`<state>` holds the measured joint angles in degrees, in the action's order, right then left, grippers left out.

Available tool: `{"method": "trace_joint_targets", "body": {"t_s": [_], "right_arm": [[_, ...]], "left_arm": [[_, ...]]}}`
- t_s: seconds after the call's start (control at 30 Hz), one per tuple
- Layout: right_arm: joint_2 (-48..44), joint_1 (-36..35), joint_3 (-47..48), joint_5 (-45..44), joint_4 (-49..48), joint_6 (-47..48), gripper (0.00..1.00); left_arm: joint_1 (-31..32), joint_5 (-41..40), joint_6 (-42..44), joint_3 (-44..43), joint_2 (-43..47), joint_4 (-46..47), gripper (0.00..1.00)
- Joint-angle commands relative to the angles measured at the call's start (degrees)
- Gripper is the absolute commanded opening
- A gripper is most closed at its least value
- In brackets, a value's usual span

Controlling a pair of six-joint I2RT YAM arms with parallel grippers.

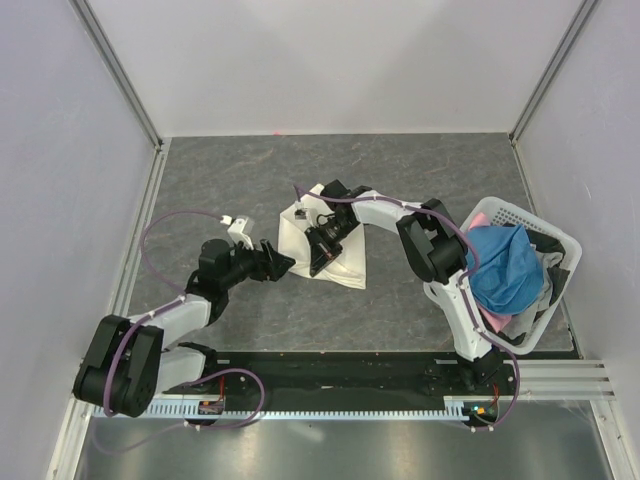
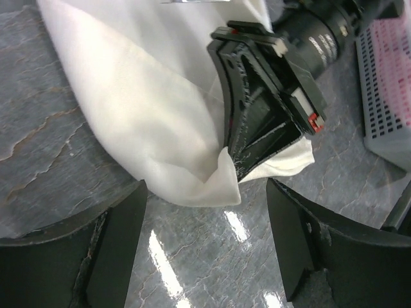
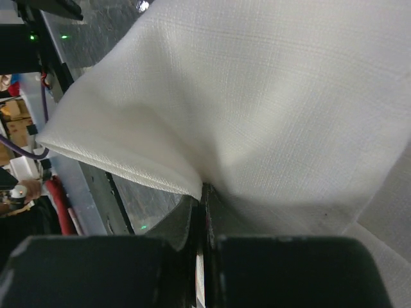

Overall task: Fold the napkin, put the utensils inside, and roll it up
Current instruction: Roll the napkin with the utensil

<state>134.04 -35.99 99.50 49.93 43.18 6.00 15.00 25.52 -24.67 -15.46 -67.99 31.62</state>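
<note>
The cream-white napkin (image 1: 345, 258) lies crumpled in the middle of the table. My right gripper (image 1: 317, 266) is shut on its near-left edge, and in the right wrist view the cloth (image 3: 257, 96) rises out of the pinched jaws (image 3: 204, 192). The left wrist view has the napkin (image 2: 148, 109) with the right gripper (image 2: 239, 168) clamped on a lifted fold. My left gripper (image 1: 288, 264) stands open just left of that fold, its fingers (image 2: 115, 250) apart over bare tabletop with nothing between them. The utensils are out of view.
A white plastic basket (image 1: 545, 228) stands at the right edge, holding a blue cloth (image 1: 505, 268) and a pink cloth (image 1: 483, 216). Its wall (image 2: 385, 96) shows at the right of the left wrist view. White walls enclose the grey marbled table (image 1: 250, 180).
</note>
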Motion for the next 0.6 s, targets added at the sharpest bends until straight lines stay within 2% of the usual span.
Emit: {"method": "trace_joint_targets", "body": {"t_s": [0.0, 0.4, 0.57], "right_arm": [[2.5, 1.1, 2.5, 2.9, 3.5, -0.8, 0.00], [5.6, 2.2, 4.6, 3.7, 5.4, -2.0, 0.00], [6.1, 2.5, 5.1, 4.0, 5.6, -2.1, 0.00]], "left_arm": [[2.6, -1.8, 7.0, -2.3, -1.5, 4.4, 0.82], [5.5, -1.1, 8.2, -4.0, -6.9, 8.4, 0.81], [6.1, -2.0, 8.7, -4.8, -8.5, 8.2, 0.78]]}}
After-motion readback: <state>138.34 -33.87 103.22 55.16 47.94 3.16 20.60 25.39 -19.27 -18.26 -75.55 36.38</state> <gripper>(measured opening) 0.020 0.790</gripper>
